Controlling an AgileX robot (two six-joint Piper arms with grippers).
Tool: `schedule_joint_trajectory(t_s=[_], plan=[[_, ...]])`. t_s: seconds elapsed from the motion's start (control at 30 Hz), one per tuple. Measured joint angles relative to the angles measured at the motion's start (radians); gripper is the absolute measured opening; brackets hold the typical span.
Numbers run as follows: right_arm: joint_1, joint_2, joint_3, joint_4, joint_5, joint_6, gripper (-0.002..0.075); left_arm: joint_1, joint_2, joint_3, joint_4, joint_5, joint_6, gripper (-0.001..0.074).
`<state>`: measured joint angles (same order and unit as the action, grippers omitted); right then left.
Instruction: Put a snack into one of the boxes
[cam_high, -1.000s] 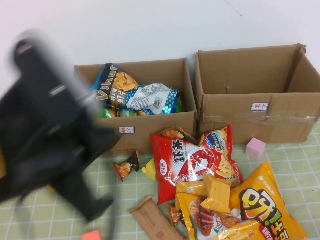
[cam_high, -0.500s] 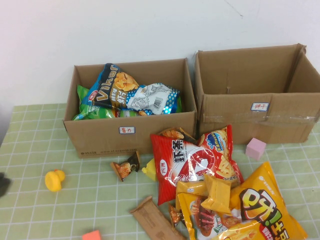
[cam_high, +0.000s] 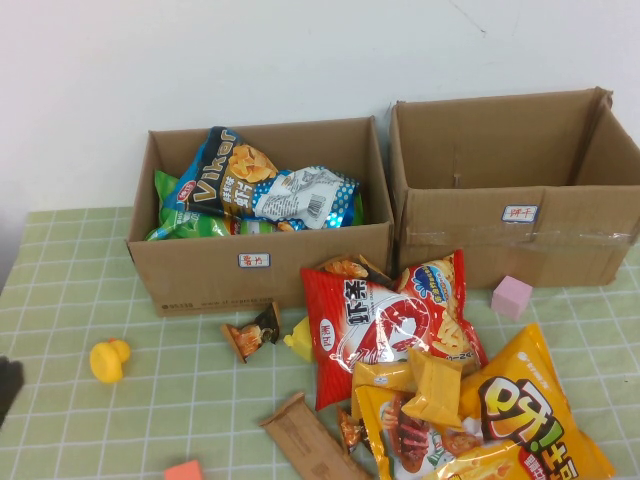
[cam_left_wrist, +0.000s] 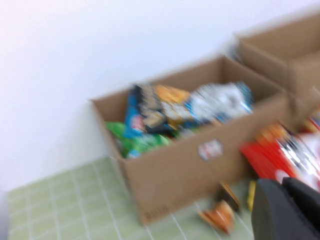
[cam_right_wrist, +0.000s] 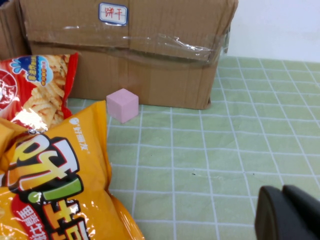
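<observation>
Two open cardboard boxes stand at the back. The left box (cam_high: 200, 272) (cam_left_wrist: 170, 170) holds several snack bags; no contents show in the right box (cam_high: 470, 235) (cam_right_wrist: 150, 55). Loose snacks lie in front: a red bag (cam_high: 375, 325), a big orange bag (cam_high: 530, 410) (cam_right_wrist: 55, 185), and a small brown packet (cam_high: 252, 335). My left gripper (cam_left_wrist: 287, 186) is shut and empty, hovering high above the table; only a dark sliver of that arm (cam_high: 6, 385) shows at the high view's left edge. My right gripper (cam_right_wrist: 282, 194) is shut and empty over bare mat right of the orange bag.
A yellow duck (cam_high: 108, 358) and an orange block (cam_high: 183, 470) lie on the green checked mat at the left. A pink cube (cam_high: 511, 296) (cam_right_wrist: 123, 104) sits before the right box. A flat brown carton (cam_high: 310, 440) lies at the front.
The left arm, which filled the left of the high view a second ago, has swung out to the left edge, uncovering the duck and the left box. The snacks have not moved.
</observation>
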<state>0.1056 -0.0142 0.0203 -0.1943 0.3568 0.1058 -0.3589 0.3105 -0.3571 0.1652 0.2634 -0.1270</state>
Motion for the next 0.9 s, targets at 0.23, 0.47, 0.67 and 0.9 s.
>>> schedule_joint_trajectory(t_s=[0.23, 0.47, 0.67, 0.9], plan=[[0.000, 0.000, 0.000, 0.000, 0.000, 0.000, -0.0002, 0.296, -0.161, 0.290, -0.055, -0.358, 0.004, -0.0001], [0.000, 0.000, 0.000, 0.000, 0.000, 0.000, -0.0002, 0.415, -0.295, 0.378, -0.073, -0.294, 0.006, -0.0001], [0.000, 0.000, 0.000, 0.000, 0.000, 0.000, -0.0002, 0.389, -0.307, 0.378, -0.131, -0.141, 0.127, -0.0001], [0.000, 0.000, 0.000, 0.000, 0.000, 0.000, -0.0002, 0.364, -0.307, 0.378, -0.222, -0.017, 0.243, -0.0001]])
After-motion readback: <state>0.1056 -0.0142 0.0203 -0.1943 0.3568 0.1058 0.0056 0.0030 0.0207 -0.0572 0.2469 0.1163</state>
